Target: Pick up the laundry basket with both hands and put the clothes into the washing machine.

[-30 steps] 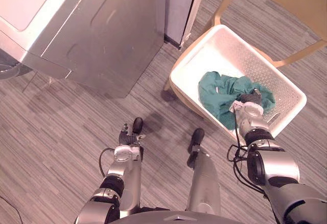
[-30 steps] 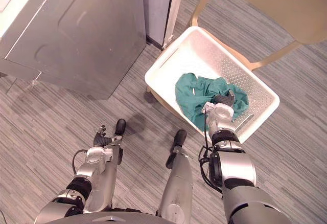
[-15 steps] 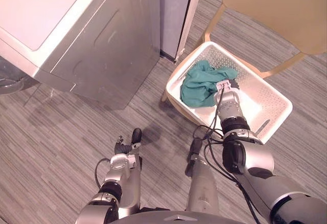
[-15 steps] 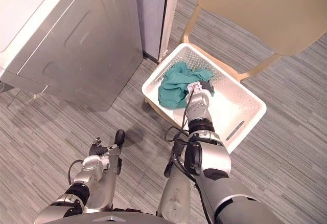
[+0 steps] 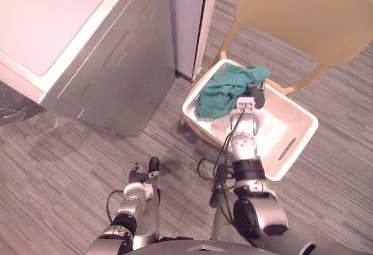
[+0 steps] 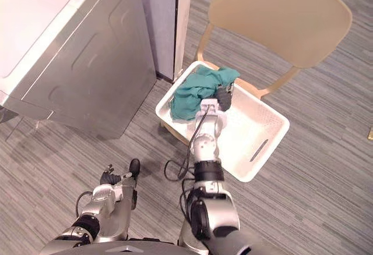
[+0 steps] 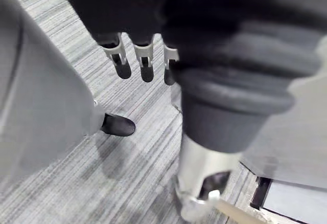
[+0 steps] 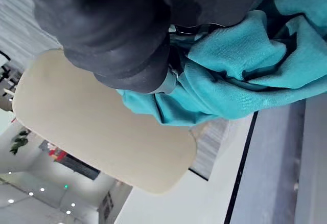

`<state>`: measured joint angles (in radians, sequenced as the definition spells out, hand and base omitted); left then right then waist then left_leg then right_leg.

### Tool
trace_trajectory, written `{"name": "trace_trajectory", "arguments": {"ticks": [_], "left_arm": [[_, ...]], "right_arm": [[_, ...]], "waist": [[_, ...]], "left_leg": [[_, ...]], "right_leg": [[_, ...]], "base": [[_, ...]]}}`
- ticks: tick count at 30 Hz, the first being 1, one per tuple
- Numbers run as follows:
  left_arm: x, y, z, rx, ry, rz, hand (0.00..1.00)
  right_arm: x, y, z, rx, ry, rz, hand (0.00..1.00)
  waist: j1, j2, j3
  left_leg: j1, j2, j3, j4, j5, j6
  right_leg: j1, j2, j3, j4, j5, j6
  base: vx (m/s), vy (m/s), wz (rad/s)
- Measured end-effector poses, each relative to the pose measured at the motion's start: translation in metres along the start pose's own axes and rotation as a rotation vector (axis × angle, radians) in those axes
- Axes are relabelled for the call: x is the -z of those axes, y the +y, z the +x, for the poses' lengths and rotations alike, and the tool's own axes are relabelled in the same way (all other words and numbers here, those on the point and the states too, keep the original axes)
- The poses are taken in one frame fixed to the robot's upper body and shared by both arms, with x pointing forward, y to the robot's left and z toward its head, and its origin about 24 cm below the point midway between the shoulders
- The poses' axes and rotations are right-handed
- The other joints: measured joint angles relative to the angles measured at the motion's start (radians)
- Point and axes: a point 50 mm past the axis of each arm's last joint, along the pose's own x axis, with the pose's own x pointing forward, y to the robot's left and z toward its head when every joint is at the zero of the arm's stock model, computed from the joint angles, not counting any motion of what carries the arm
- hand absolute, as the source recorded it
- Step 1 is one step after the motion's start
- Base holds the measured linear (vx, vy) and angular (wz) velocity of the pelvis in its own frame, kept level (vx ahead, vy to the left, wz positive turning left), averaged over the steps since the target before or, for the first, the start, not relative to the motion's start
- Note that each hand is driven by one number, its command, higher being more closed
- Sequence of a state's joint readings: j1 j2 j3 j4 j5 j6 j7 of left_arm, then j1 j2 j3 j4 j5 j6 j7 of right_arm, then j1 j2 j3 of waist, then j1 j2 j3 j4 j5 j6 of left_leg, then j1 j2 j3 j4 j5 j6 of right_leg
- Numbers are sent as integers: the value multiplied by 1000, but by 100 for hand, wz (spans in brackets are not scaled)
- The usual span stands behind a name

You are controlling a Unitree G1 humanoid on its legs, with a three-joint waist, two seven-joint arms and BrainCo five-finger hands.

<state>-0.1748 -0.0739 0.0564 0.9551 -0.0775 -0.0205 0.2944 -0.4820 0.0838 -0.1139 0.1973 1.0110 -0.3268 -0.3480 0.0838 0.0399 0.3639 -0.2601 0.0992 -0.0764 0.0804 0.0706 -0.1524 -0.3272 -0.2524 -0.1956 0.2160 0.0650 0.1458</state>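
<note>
A white laundry basket rests on the seat of a tan chair. Teal cloth is bunched over the basket's far corner, the one nearest the washing machine, and is raised above the rim. My right hand is at the cloth's right edge with its fingers closed into the fabric; in the right wrist view the teal cloth hangs from the hand. My left hand hangs low over the floor, away from the basket, its fingers relaxed and holding nothing.
The silver washing machine stands at the left with its side panel facing me. A grey upright panel stands between it and the tan chair. Striped grey carpet lies open in front of the machine.
The camera has shifted. My right hand has gone up and towards the washing machine, taking the teal cloth from the basket's middle to its far corner. The left hand stays low.
</note>
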Motion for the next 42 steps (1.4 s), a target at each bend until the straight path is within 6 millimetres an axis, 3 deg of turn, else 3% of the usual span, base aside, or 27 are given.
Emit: {"name": "trace_trajectory", "arguments": {"ticks": [6,16,19,22,26,27,28,30,31,33,34,36,39,42], "left_arm": [[32,12,-8,-24,79,51,0],[58,33,-14,-81,171,10,0],[75,56,-18,-159,236,-86,0],[106,88,-31,-294,356,-216,0],[120,140,-46,-589,375,-562,0],[111,166,-52,-723,296,-686,0],[103,176,-53,-771,247,-717,0],[63,214,-63,-917,16,-759,0],[46,223,-67,-947,-69,-761,0],[-35,244,-93,-994,-476,-716,0],[-56,247,-102,-999,-579,-680,0],[-120,239,-130,-969,-895,-574,0],[-165,211,-151,-886,-1125,-516,0],[-190,176,-163,-715,-1269,-487,0]], "right_arm": [[-3,-18,-32,-26,13,-19,100],[-17,-17,-45,-111,-29,-9,100],[-19,-18,-44,-109,-38,-10,100],[-27,-20,-42,-99,-70,-9,100],[-44,-11,-42,-137,-139,14,100],[-51,-9,-42,-149,-172,5,100],[-54,-8,-42,-152,-188,0,100],[-57,-8,-42,-150,-210,-1,100],[-58,-7,-43,-154,-214,2,100],[-62,-2,-44,-178,-229,12,100],[-63,0,-46,-187,-235,16,100],[-68,10,-49,-231,-260,17,100],[-73,18,-53,-271,-281,18,100],[-76,24,-56,-298,-292,31,100]], "waist": [[0,0,-103],[3,3,-195],[4,4,-237],[13,3,-266],[33,4,-308],[50,4,-330],[57,4,-331],[69,5,-345],[71,5,-353],[75,5,-373],[75,6,-376],[73,15,-400],[66,26,-416],[54,24,-419]], "left_leg": [[55,-5,3,-34,-2,3],[160,-4,-5,-67,-15,6],[181,-5,-6,-67,-26,6],[206,-6,-8,-68,-36,2],[212,-9,-23,-76,-37,4],[216,-11,-21,-85,-32,10],[224,-12,-20,-85,-29,14],[249,-14,-17,-86,-35,15],[251,-15,-17,-86,-39,13],[262,-19,-17,-86,-42,15],[265,-21,-18,-84,-44,17],[269,-26,-15,-83,-44,21],[281,-26,-1,-83,-49,27],[283,-22,10,-83,-49,27]], "right_leg": [[58,0,-8,-33,-3,9],[172,14,-13,-90,-2,20],[202,15,-13,-109,0,22],[238,16,-16,-133,5,28],[263,15,-37,-158,7,27],[265,14,-37,-163,8,26],[275,12,-38,-163,8,26],[302,9,-41,-163,3,30],[305,8,-42,-165,3,30],[322,4,-46,-169,3,29],[328,2,-49,-170,2,30],[332,-4,-50,-168,2,31],[334,-3,-37,-170,3,31],[325,1,-28,-178,2,32]], "base": [[65,-4,2],[43,-6,-1],[0,0,0],[19,0,2],[14,-5,12],[0,0,0],[25,-8,4],[4,-3,2],[0,0,0],[-9,0,5],[-19,0,6],[-9,2,2],[-35,-3,-11],[-45,-13,-13]]}}
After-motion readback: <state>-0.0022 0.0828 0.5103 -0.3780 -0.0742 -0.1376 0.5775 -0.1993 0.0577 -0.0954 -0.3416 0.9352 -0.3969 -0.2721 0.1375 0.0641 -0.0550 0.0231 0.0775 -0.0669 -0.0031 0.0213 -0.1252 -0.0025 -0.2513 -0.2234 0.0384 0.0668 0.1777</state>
